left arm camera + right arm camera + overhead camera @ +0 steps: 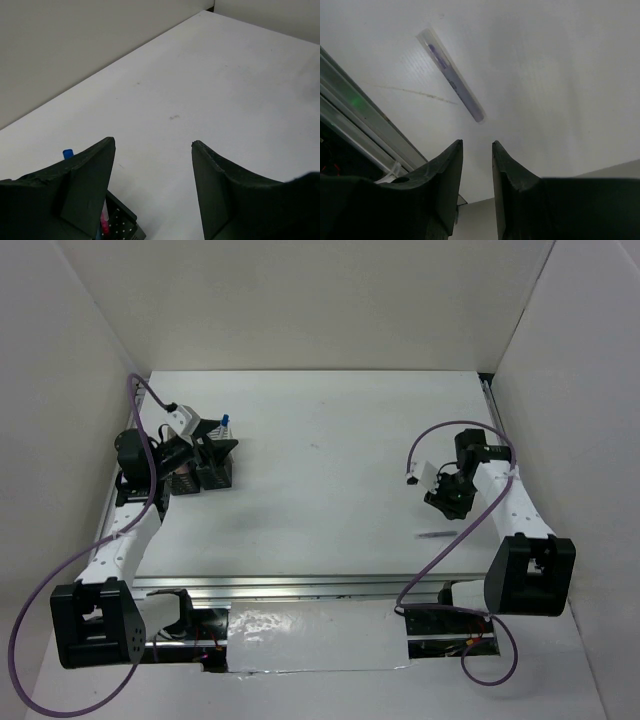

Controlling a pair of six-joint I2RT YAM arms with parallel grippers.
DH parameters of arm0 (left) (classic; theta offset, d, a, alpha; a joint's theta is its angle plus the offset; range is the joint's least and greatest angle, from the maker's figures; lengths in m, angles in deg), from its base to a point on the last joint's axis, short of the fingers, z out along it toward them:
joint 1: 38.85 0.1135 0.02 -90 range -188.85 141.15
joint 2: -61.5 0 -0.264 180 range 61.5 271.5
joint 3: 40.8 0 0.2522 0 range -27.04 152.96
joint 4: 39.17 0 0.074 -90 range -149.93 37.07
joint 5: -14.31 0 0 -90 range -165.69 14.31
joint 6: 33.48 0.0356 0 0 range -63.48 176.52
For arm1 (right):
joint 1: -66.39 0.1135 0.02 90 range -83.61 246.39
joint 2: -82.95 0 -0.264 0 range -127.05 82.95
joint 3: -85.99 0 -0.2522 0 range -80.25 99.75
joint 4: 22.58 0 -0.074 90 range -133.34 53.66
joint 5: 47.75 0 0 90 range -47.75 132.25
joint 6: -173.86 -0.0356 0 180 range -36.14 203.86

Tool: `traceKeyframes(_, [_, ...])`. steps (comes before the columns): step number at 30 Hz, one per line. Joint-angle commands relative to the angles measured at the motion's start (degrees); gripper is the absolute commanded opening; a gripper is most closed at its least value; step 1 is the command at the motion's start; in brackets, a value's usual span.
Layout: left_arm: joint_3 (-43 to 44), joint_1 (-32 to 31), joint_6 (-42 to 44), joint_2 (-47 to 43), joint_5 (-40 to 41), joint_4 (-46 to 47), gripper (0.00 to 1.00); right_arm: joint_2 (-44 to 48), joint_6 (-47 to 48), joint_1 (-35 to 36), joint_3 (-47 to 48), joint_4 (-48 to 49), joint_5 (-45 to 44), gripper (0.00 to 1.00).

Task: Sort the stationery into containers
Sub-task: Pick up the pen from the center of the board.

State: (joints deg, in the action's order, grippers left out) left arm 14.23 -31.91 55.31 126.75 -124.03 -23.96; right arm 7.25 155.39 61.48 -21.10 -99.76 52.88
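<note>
The mesh cups stand clustered at the far left of the table, with a blue pen cap sticking up behind them. My left gripper hovers over the cluster, open and empty. Its wrist view shows a black cup's corner with a pink pen inside, and the blue cap. A thin grey pen lies on the table at the near right. My right gripper hangs just behind it, its jaws a narrow gap apart and empty. The pen lies ahead of the fingertips.
White walls enclose the table on three sides. A metal rail runs along the near edge, close to the grey pen; it also shows in the right wrist view. Purple cables loop off both arms.
</note>
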Motion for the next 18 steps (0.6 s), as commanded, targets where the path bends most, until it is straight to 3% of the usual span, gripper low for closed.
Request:
traceKeyframes(1, [0.65, -1.31, 3.41, -1.88, -1.58, -2.33, 0.75, -3.04, 2.04, 2.62, -2.02, 2.33, -1.67, 0.37])
traceKeyframes(10, [-0.06, -1.49, 2.1, -2.85, -0.44, -3.4, 0.76, -6.13, -2.27, 11.84, -4.39, 2.94, -0.52, 0.47])
traceKeyframes(18, [0.21, -1.4, -0.9, -2.06, 1.13, -2.78, 0.76, -7.35, -4.9, 17.03, -9.85, 8.04, -2.28, 0.47])
